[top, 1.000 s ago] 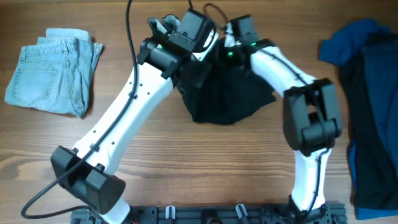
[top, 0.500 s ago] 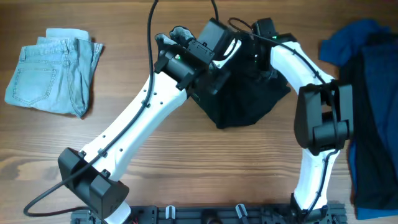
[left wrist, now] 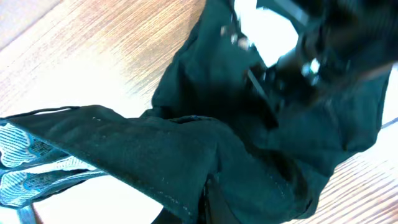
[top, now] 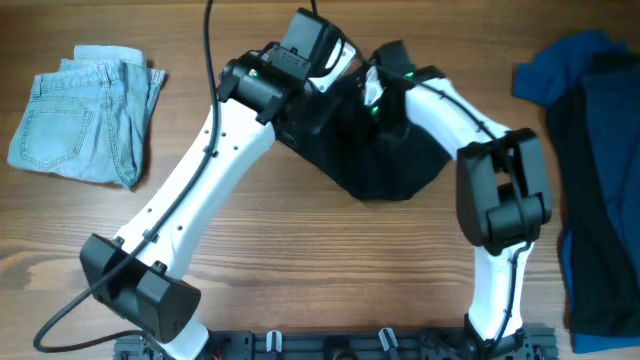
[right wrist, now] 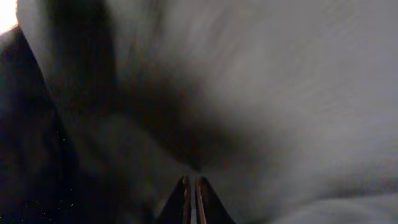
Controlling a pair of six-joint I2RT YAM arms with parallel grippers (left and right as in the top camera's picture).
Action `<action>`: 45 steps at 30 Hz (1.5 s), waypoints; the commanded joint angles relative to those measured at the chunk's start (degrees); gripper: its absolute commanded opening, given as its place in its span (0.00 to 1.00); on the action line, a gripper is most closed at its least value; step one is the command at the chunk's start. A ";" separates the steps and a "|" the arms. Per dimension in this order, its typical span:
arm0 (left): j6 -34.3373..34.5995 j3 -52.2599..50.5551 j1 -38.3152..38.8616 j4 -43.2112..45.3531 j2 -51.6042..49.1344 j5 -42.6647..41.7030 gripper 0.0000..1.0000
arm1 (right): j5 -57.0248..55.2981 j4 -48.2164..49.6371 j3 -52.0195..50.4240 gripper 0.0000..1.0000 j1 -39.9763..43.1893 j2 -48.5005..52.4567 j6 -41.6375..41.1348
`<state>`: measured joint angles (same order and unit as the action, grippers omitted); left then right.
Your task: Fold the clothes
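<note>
While the left gripper pinched the black shorts (top: 385, 165) and the right gripper was shut just over them, apparently mid-fold, denim shorts (top: 85, 115) lay folded at the tabletop's (top: 330, 280) left edge. Blue garments (top: 590, 170) lay unfolded

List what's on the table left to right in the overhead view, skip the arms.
denim shorts → black shorts → blue and navy garment pile at the right edge. The arms overlap the black shorts, but they still have a clear place in the order.

Black shorts (top: 388, 170) bunched; denim shorts (top: 85, 115) folded
</note>
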<state>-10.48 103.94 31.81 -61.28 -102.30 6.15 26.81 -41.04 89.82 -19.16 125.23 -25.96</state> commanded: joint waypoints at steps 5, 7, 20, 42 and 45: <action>-2.91 1.46 -0.61 1.79 1.79 -0.76 0.04 | 5.16 4.61 -3.21 0.04 -8.02 -0.92 -9.35; -3.67 1.44 -0.59 1.75 1.79 -4.13 0.04 | 4.94 6.71 -3.21 0.04 -10.21 -0.85 -12.07; -2.36 1.33 -0.52 -9.31 1.79 -22.36 0.04 | -1.70 19.76 -3.21 0.04 -12.39 -0.83 -14.49; -2.16 1.29 1.77 -5.33 -4.48 -22.97 0.04 | -18.60 0.00 -3.28 0.04 6.86 -0.94 7.56; -0.87 1.31 1.25 -6.05 -3.98 -14.80 0.04 | -9.05 0.76 -3.28 0.04 5.70 -0.94 7.39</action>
<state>-12.75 104.03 33.47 -67.05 -106.98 -15.38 11.94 -40.07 86.94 -12.47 123.74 -19.57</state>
